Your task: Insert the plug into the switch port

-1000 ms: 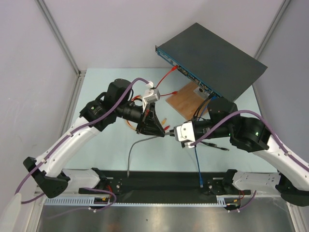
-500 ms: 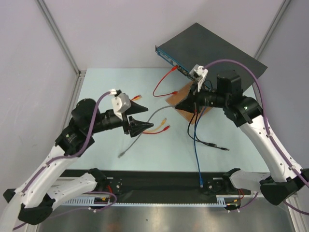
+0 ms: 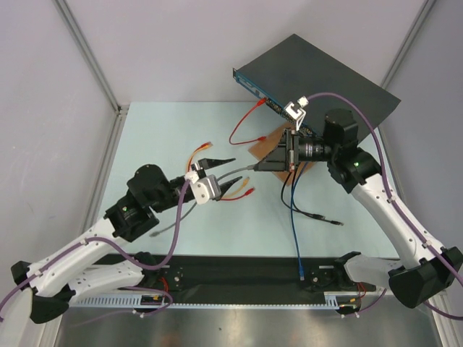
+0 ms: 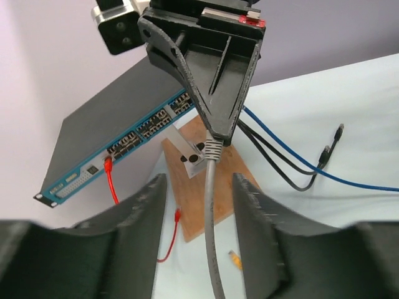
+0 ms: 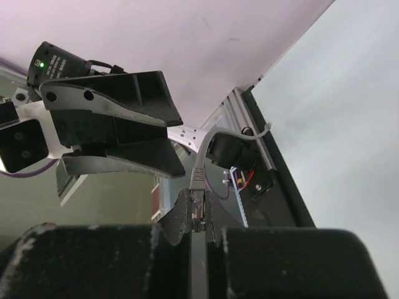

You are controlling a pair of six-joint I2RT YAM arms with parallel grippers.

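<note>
Grey plug (image 4: 213, 149), seemingly apart from black switch (image 3: 325, 79)

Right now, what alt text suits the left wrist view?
The black right gripper pinches the plug of a grey cable, which trails down between the open left gripper's fingers. Behind left: flat black, blue-faced metal switch.

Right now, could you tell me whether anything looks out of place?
Yes: the right gripper clamps the grey plug with its cable end outward, pointing away from the switch, so it looks reversed for insertion.
</note>
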